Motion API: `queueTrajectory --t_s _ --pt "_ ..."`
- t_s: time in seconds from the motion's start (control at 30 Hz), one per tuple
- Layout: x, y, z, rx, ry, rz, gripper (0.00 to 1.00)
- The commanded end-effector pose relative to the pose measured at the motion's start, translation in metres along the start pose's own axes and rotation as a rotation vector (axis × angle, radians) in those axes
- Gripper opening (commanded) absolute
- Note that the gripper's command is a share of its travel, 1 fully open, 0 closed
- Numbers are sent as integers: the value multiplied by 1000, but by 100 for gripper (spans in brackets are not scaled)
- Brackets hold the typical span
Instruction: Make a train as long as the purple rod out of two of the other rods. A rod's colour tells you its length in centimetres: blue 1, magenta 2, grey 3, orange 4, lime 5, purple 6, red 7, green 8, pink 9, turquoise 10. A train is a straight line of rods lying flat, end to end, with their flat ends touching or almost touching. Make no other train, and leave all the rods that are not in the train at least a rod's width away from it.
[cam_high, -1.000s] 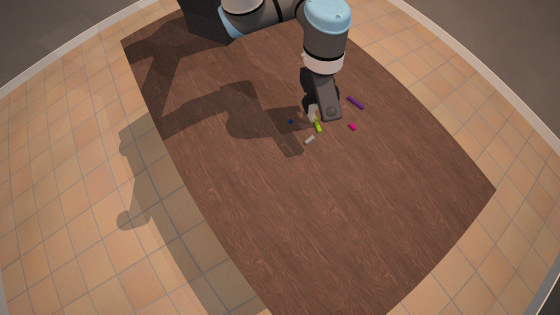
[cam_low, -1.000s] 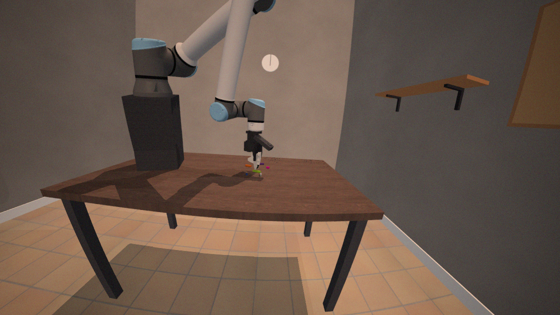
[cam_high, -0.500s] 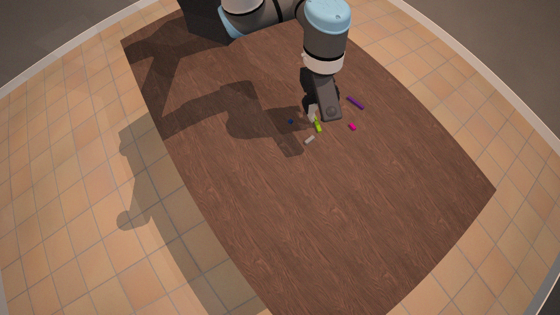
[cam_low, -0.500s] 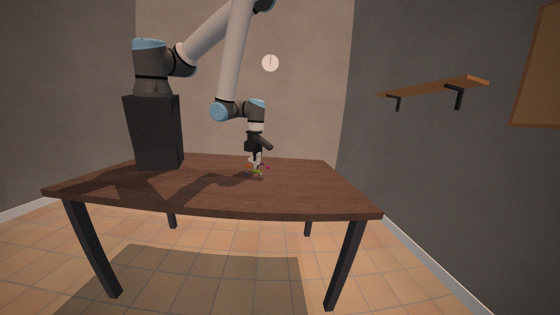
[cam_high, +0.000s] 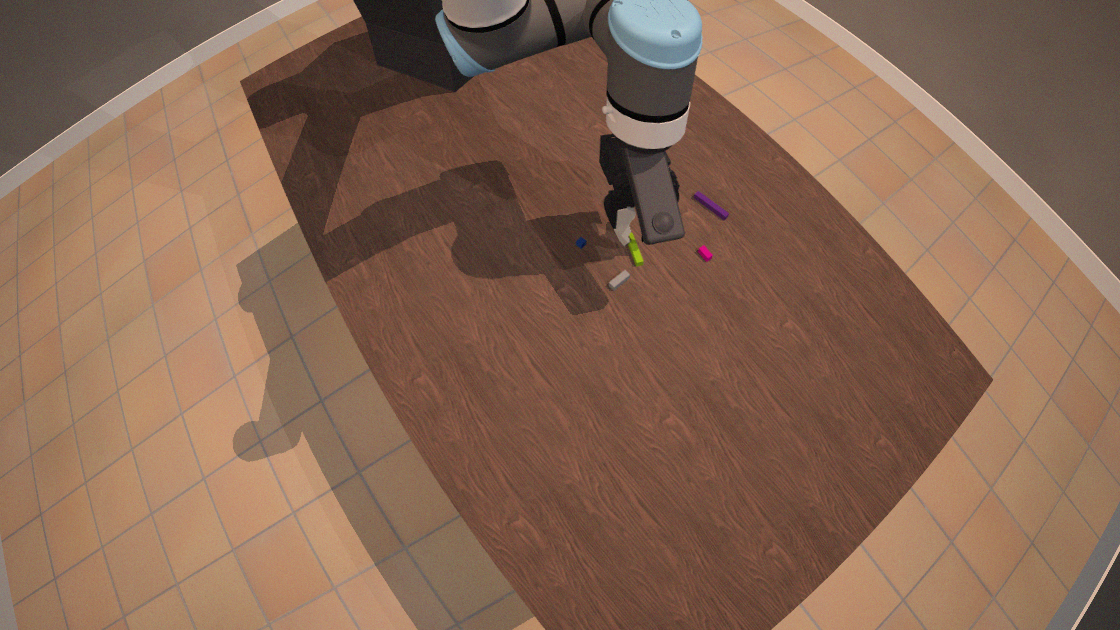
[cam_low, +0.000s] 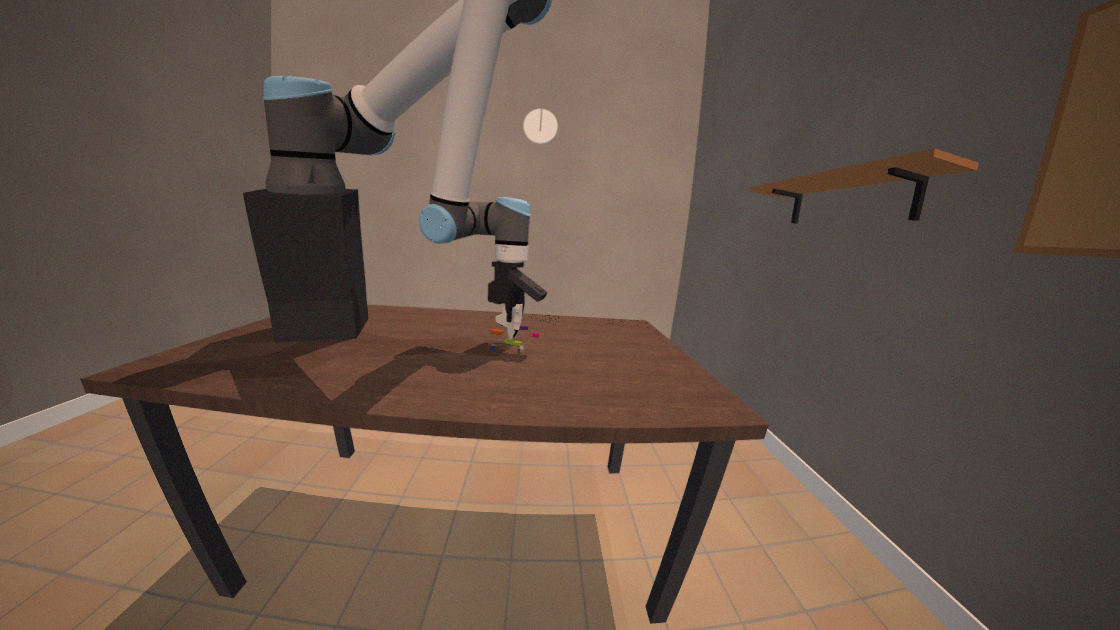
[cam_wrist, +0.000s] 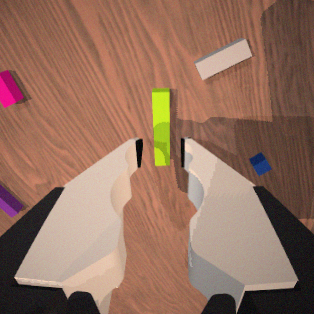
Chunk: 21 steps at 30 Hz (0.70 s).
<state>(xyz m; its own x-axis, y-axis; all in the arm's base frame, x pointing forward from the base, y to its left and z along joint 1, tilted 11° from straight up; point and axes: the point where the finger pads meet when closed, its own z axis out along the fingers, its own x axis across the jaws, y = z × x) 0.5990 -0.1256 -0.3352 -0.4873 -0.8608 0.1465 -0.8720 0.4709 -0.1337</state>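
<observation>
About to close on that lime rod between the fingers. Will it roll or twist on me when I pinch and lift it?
The lime rod looks square-edged and lies flat, so it probably won't roll. It looks stiff and small, likely light. The gripper straddles only its near end, with gaps on both sides, so an off-centre pinch may let it pivot or droop.

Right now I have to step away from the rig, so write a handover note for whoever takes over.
Gripper: open narrowly, fingers either side of the near end of the lime rod, with gaps on both sides; nothing is held.
Rods: lime, grey rod, blue rod, magenta rod, purple rod and orange rod lie flat and apart on the table.
Done: no train yet.
Left: probably grip lime and set it end to end with blue, keeping the others well clear.
</observation>
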Motion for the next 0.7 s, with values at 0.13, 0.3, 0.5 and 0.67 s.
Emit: queueTrajectory --t_s 0.13,0.3,0.5,0.67 --pt "0 0 0 1 0 0 14" --pt "0 0 2 1 0 0 14" --pt "0 0 7 1 0 0 14" --pt "0 0 10 1 0 0 14"
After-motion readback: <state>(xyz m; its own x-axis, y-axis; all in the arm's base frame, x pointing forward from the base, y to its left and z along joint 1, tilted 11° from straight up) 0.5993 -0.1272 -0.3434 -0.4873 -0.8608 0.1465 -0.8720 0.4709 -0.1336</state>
